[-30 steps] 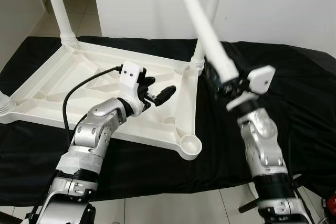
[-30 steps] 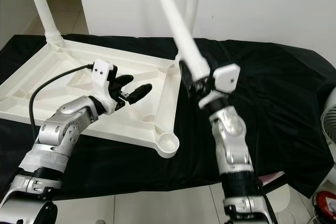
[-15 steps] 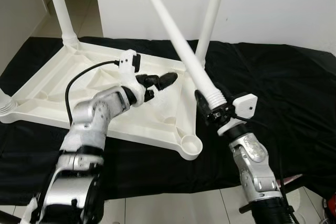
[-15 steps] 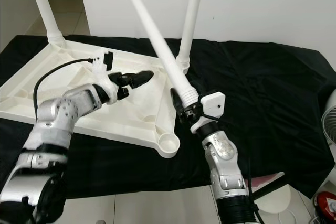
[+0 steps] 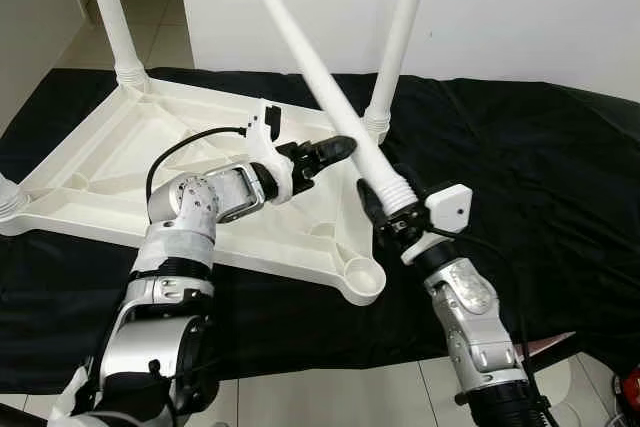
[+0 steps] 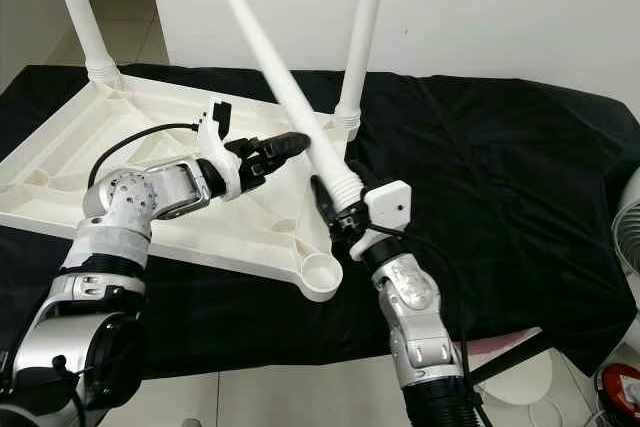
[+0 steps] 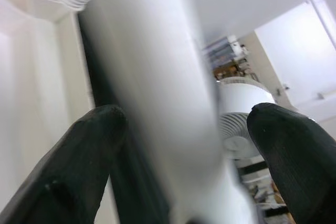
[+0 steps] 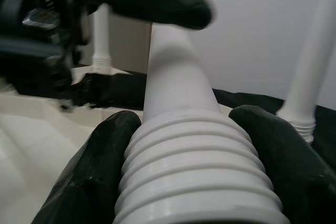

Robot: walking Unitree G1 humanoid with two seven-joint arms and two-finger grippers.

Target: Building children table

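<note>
Your loose leg is a long, smooth white plastic tube, tapering to a blunt tip that leans up and to your left, with a ribbed threaded collar at its thick end. The right gripper has its jaws clamped on that collar, holding the leg just above the near right corner of the tabletop. The left gripper reaches in from the left, jaws apart on either side of the shaft, not closed on it. The tabletop is white moulded plastic, lying upside down with ribbed bracing and a round socket at its near corner; two legs already stand upright in far corners. It rests on a black cloth over the desk, white wall behind, tiled floor below.
</note>
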